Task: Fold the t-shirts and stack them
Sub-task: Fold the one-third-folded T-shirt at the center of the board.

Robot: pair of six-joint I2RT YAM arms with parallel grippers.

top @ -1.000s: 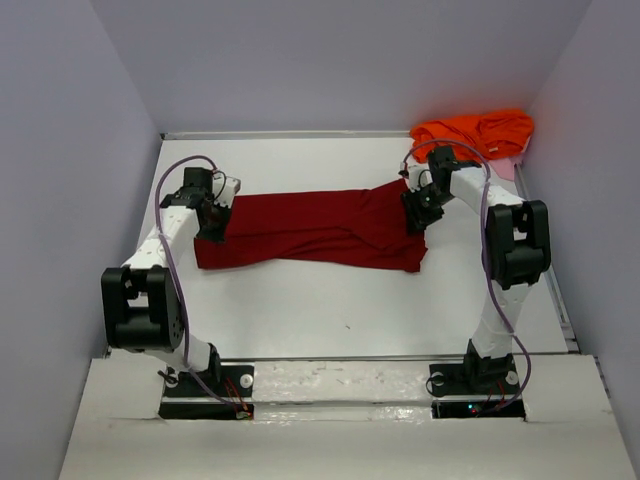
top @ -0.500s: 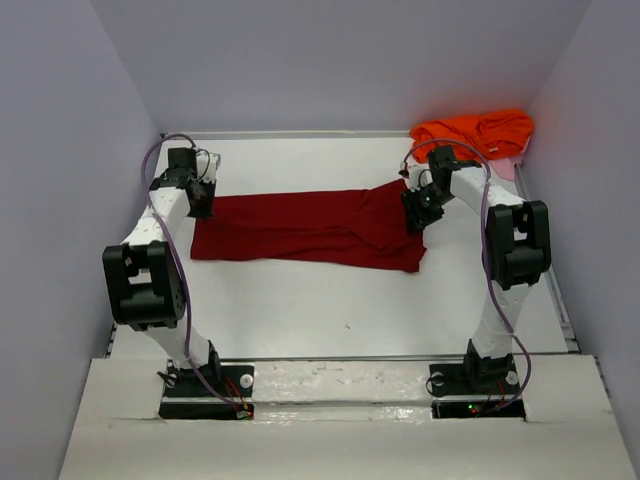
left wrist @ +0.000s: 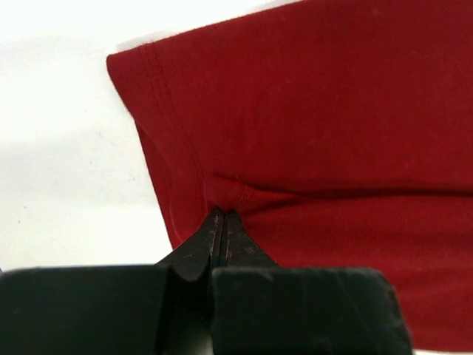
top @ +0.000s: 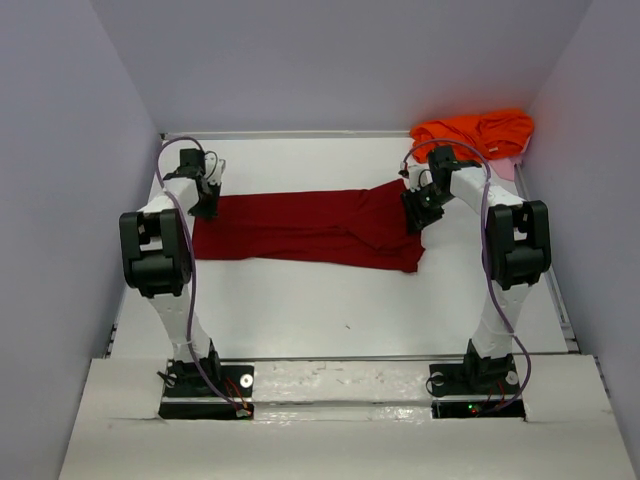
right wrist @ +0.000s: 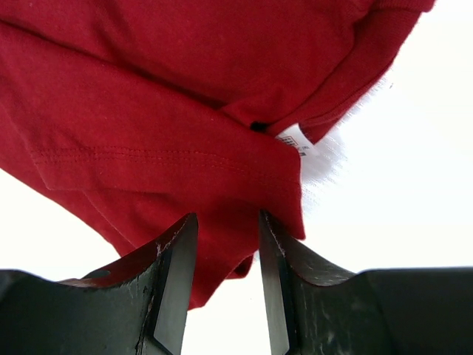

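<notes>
Only writing I can find is on a little white neck tag [right wrist: 294, 142] in the right wrist view, tucked in a fold of the red t-shirt [top: 310, 228], and the print on it is too small to read. The overhead view shows the whole layout. The red t-shirt lies stretched out in a long band across the middle of the white worktop [top: 330, 310], with one arm at each end. The orange t-shirt [top: 475, 132] is crumpled in the far right corner, well apart from the red one, and neither wrist camera picks it up. The left hand [top: 205, 200] sits at the shirt's left end. Its wrist view shows what the top one can't: the jaws are pressed together on a small pucker of red cloth just inside the stitched hem, so it's gripping the red t-shirt. The right hand [top: 418, 212] is at the right end, and its wrist view shows the jaws standing apart over folded red layers with a stitched seam, nothing visibly pinched between them.
</notes>
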